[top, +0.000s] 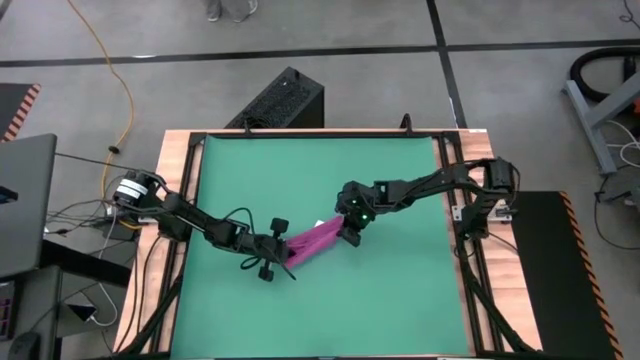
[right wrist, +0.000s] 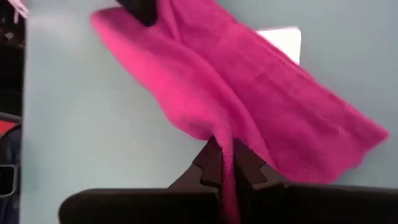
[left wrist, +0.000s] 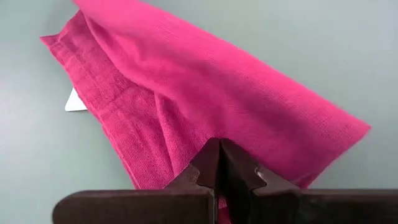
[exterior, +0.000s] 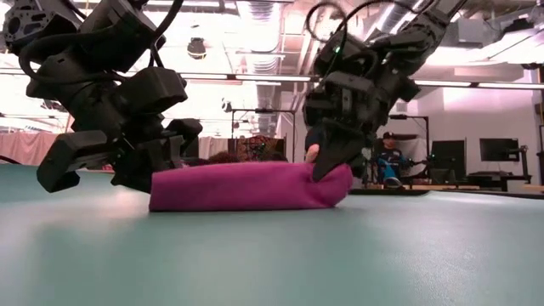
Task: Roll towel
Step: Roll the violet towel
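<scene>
The magenta towel (top: 315, 241) lies in a loose, long bundle on the green mat (top: 400, 300), near the mat's middle. In the low view the towel (exterior: 246, 187) rests on the mat along its whole underside. Its white tag (left wrist: 74, 101) sticks out at one edge onto the mat and also shows in the right wrist view (right wrist: 283, 40). My left gripper (top: 284, 250) is shut at the towel's left end. My right gripper (top: 350, 230) is shut at its right end. My left gripper is shut on the towel's left end (left wrist: 186, 155), its fingers (left wrist: 205, 165) coming low and slanting from the table's left. The fingers themselves hide how many layers they have. That end sits on or just above the mat. My right gripper pinches a raised fold of the towel's right end (right wrist: 225, 149) between its two fingers, and the cloth runs back between them. The fingers (exterior: 327, 161) point down from above. That end (exterior: 336, 183) is drawn up a little while the rest lies on the mat.
The mat is bordered by a wooden table edge (top: 180, 150) and a black frame. Bare mat lies on all sides of the towel. In the low view a person sits in the room far behind the table (exterior: 389, 157).
</scene>
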Action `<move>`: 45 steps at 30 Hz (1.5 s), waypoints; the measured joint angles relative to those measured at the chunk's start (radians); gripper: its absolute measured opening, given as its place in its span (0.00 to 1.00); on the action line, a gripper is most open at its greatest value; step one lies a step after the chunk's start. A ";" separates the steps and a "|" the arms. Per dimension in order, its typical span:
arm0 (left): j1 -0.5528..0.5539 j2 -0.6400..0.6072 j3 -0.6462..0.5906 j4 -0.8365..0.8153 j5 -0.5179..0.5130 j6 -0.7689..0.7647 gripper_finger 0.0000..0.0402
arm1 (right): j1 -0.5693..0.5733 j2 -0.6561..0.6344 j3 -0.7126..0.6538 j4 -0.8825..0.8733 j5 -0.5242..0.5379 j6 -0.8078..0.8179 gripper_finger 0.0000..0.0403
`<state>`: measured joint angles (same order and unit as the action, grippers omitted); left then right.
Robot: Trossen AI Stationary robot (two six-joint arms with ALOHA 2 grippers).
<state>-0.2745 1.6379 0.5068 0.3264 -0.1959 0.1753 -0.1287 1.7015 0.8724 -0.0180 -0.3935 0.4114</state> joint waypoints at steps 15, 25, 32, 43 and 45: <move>0.001 -0.002 0.004 -0.039 0.027 -0.024 0.00 | -0.010 0.147 0.178 -0.199 -0.030 -0.046 0.05; 0.001 -0.002 0.004 -0.046 0.029 -0.027 0.00 | -0.033 0.086 0.181 -0.312 -0.109 -0.046 0.05; 0.001 -0.002 0.003 -0.045 0.031 -0.022 0.00 | -0.083 0.087 0.181 -0.298 -0.262 -0.038 0.05; 0.000 -0.001 0.002 -0.038 0.029 0.015 0.00 | -0.155 0.087 0.181 -0.284 -0.343 0.031 0.05; 0.000 -0.001 0.002 -0.038 0.029 0.015 0.00 | -0.153 0.087 0.181 -0.285 -0.342 0.029 0.05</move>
<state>-0.2741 1.6371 0.5087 0.2882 -0.1673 0.1905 -0.2821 1.7885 1.0538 -0.3027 -0.7357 0.4409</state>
